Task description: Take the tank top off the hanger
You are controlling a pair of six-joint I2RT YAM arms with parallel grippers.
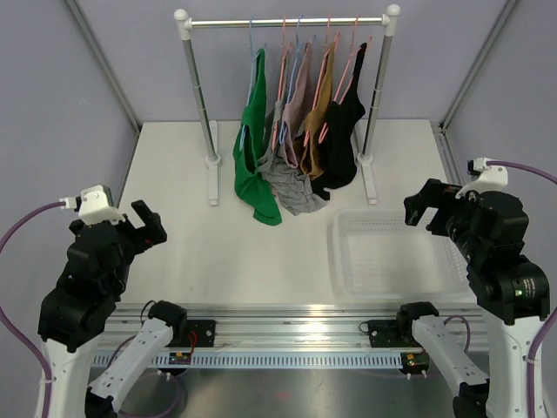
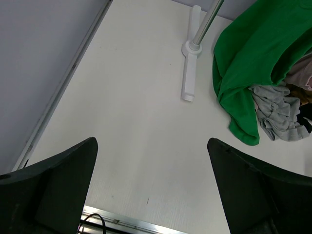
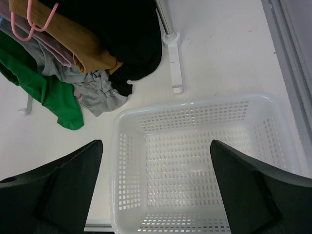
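Note:
Several tank tops hang on pink and blue hangers from a rail [image 1: 287, 22] at the back: green [image 1: 252, 148], grey [image 1: 291, 187], mauve [image 1: 300, 104], mustard [image 1: 319, 109] and black [image 1: 344, 144]. Their lower ends rest on the table. The green top [image 2: 253, 63] and grey top [image 2: 278, 114] show in the left wrist view; the mustard top [image 3: 73, 34], black top [image 3: 126, 39] and a pink hanger [image 3: 39, 22] show in the right wrist view. My left gripper [image 1: 148, 225] is open and empty at the near left. My right gripper [image 1: 426, 207] is open and empty above the basket.
A white perforated basket [image 1: 344, 261] stands at the near right, empty; it also shows in the right wrist view [image 3: 117, 165]. The rack's two white feet [image 1: 213, 178] [image 1: 367, 178] and posts stand on the table. Grey walls enclose the sides.

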